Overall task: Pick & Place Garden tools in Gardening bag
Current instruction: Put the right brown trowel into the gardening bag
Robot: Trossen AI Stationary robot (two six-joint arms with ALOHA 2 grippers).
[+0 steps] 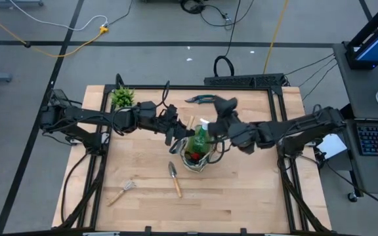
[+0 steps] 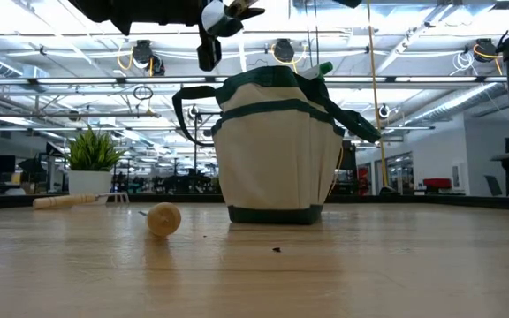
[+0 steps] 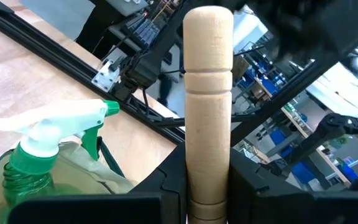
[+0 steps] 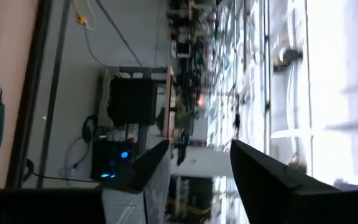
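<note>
Left hand [image 3: 207, 199] pinches wooden-handled tool [image 3: 208, 93] upright over gardening bag [image 2: 277, 150]; right hand [image 4: 194, 168] spread

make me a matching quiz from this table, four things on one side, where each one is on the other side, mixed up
Things:
1. spray bottle
2. potted plant
3. shears
4. hand rake

Places:
A. far edge of the table, right of the plant
B. standing in the bag
C. near left part of the table
D. far left corner

Pairs: 1-B, 2-D, 3-A, 4-C
</note>
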